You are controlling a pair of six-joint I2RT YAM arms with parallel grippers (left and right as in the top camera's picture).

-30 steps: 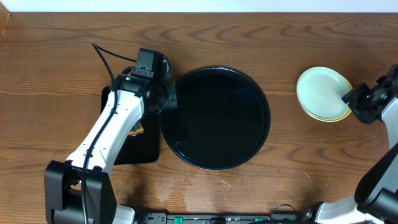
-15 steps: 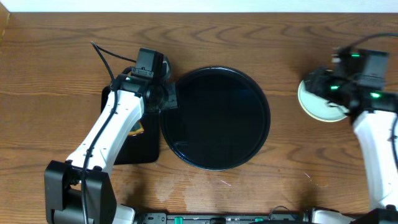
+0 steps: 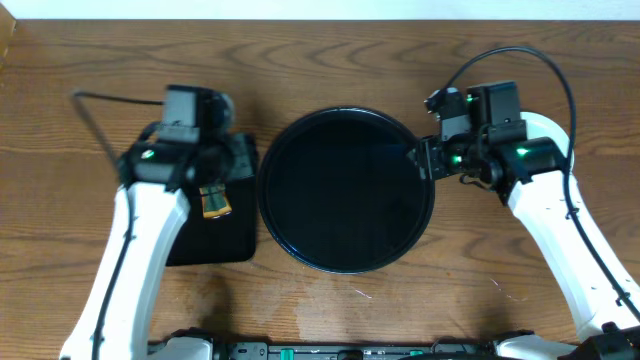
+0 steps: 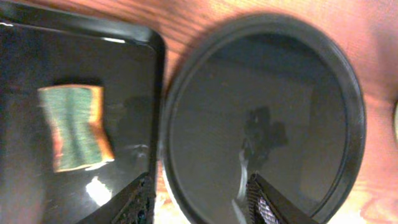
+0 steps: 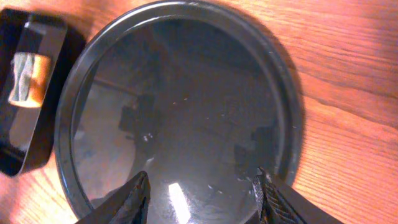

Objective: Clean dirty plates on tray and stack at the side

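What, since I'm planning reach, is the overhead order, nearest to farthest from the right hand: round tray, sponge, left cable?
1. Round tray, rim beside the right hand.
2. Sponge, left, on the rectangular tray.
3. Cable, far left.

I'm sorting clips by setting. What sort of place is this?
Likely a robotics lab bench, not a home kitchen: a left arm and right arm flank a wood-grain table, where a round tray and a sponge in a small tray are laid out.

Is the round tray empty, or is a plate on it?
Empty. The round tray shows only bare glossy black surface in all three views.
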